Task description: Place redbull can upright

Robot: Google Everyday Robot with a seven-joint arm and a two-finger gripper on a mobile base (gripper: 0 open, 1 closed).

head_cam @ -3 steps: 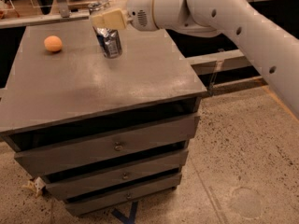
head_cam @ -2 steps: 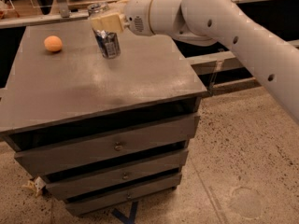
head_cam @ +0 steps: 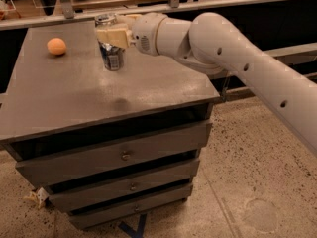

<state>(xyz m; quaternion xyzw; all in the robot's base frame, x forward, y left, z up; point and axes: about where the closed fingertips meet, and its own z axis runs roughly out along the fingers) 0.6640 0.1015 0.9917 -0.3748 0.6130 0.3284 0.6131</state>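
The redbull can, slim and shiny with silver and blue patches, is held upright above the back part of the grey cabinet top. Its silver top shows just above the fingers. My gripper reaches in from the right and is shut on the can's upper half, with a beige finger lying across its front. The can's base is still a little above the cabinet top.
An orange ball lies at the back left of the cabinet top. The cabinet has three drawers in front. A rail and a shelf run behind it. Speckled floor lies to the right.
The gripper and can have shifted slightly left. The can went from a slight tilt to upright, and the arm's elbow swung further over the cabinet.
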